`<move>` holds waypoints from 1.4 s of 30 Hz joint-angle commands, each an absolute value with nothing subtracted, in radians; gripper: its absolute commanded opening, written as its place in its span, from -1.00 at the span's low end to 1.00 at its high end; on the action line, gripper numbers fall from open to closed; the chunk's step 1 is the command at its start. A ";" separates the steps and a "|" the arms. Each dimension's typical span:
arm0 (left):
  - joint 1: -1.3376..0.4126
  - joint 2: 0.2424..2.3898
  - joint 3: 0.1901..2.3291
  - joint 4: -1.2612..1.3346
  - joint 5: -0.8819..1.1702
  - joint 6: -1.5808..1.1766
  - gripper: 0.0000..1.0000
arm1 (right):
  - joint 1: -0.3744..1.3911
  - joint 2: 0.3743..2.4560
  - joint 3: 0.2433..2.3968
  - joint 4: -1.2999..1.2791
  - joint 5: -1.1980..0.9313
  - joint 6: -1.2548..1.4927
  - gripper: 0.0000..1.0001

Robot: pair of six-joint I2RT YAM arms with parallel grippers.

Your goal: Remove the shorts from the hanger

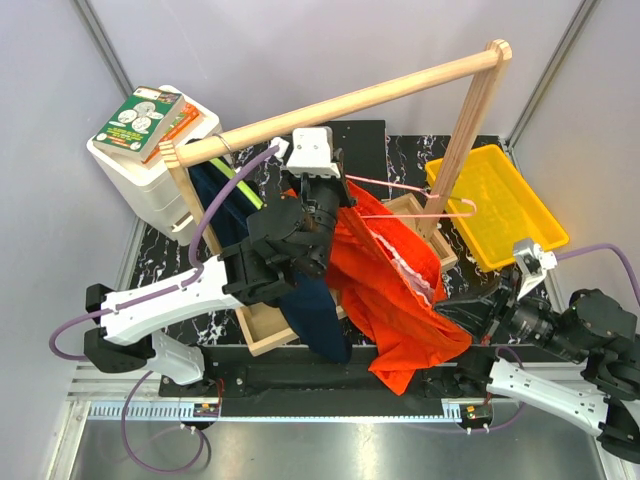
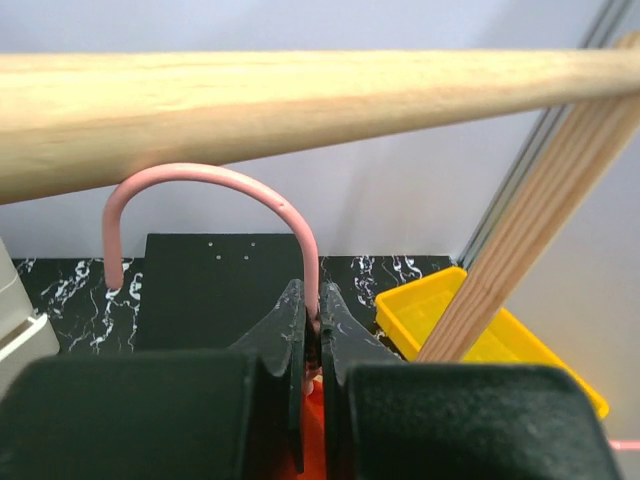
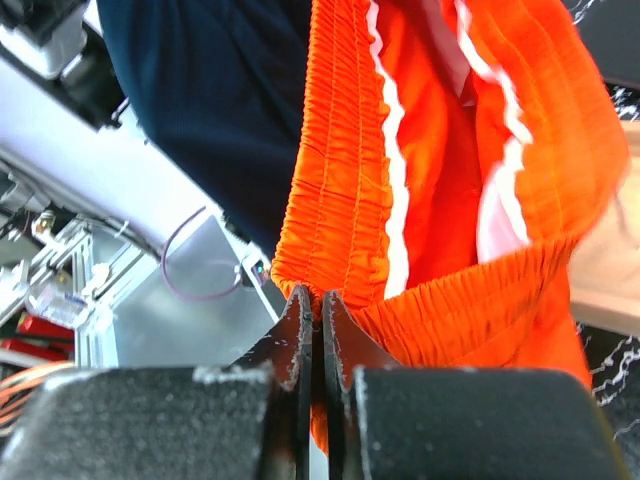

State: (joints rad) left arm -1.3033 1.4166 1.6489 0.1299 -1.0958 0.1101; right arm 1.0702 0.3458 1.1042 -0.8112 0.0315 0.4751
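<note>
A: Where are the orange shorts point(image 1: 400, 300)?

B: Mid-table, draped from the pink hanger point(image 1: 420, 205) and trailing toward 5 o'clock; the hem hangs past the near edge of the table point(image 1: 400, 150).

A: And the navy shorts point(image 1: 315, 320)?

B: Just beside them at 9 o'clock, hanging under the left arm; a yellow-green strip shows near the top; what holds them up I cannot tell.

A: The grippers?

B: The right gripper point(image 3: 312, 320) is pressed together on the orange waistband; the left gripper point(image 2: 312, 330) pinches the hanger's wire just under its hook, below the wooden rail point(image 2: 300, 100).

A: Around them?

B: A wooden box point(image 1: 265, 330) lies under the cloth; a yellow tray point(image 1: 500, 200) sits at 2 o'clock; white drawers point(image 1: 140, 175) with a book point(image 1: 140, 120) on top stand at 10 o'clock.
</note>
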 commanded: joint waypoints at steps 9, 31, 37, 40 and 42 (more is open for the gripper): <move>-1.276 1.319 1.738 0.065 -1.128 -0.165 -1.00 | 1.075 0.299 1.060 -0.866 0.147 0.571 -1.00; -1.229 1.155 1.686 -0.097 -0.488 -0.644 -1.00 | 0.760 0.937 1.077 -0.382 0.050 0.764 -1.00; -1.227 1.164 1.681 -0.115 -0.411 -0.600 -1.00 | 0.523 1.106 1.228 -0.396 -0.186 0.701 -1.00; -1.226 1.178 1.693 -0.124 -0.365 -0.557 -1.00 | 0.466 1.238 1.290 -0.406 -0.300 0.661 -1.00; -1.227 1.186 1.698 -0.136 -0.341 -0.523 -1.00 | 0.457 1.331 1.325 -0.413 -0.317 0.618 -1.00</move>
State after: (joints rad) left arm -1.2301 1.1675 1.6566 -0.1387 -0.4389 -0.5938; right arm 0.4847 1.1973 1.2442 -0.4492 -0.1455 0.6987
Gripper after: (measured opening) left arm 0.041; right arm 0.022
